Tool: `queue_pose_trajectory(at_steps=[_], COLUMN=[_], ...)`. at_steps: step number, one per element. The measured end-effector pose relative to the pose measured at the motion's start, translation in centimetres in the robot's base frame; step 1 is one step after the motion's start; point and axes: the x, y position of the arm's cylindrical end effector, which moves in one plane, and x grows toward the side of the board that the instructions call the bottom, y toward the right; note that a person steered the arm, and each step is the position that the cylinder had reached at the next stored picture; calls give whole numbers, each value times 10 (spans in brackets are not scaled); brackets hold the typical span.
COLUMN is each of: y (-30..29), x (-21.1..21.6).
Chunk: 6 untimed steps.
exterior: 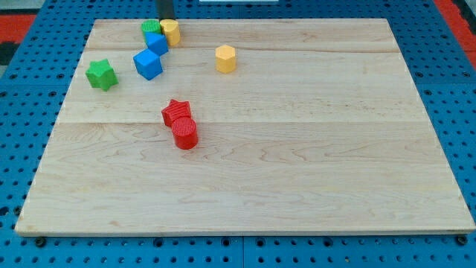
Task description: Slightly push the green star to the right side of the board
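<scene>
Camera view: one look down on the pale wooden counter [297, 171].
My tip: [165, 19] at the view's top, right at the cluster of three blocks; it is a bare rod, no claw to open or close.
Cluster: green block [149, 28], small blue block [156, 42] and yellow block [171, 32], packed touching.
Green star block: [101, 74] alone at the view's left, well apart from my tip.
Blue cube: [147, 64] between star and cluster.
Yellow hexagonal block: [225, 58] right of the cube, on its own.
Red star block: [177, 112] touching the red cylinder [185, 134], mid-counter.
</scene>
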Motion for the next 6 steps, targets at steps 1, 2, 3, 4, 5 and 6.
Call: queue_pose_trajectory(at_steps=[1,2,3,4,5,6], y=[-62,-73,-72,-92,-141,-141], x=[-1,9,10,62,101,141])
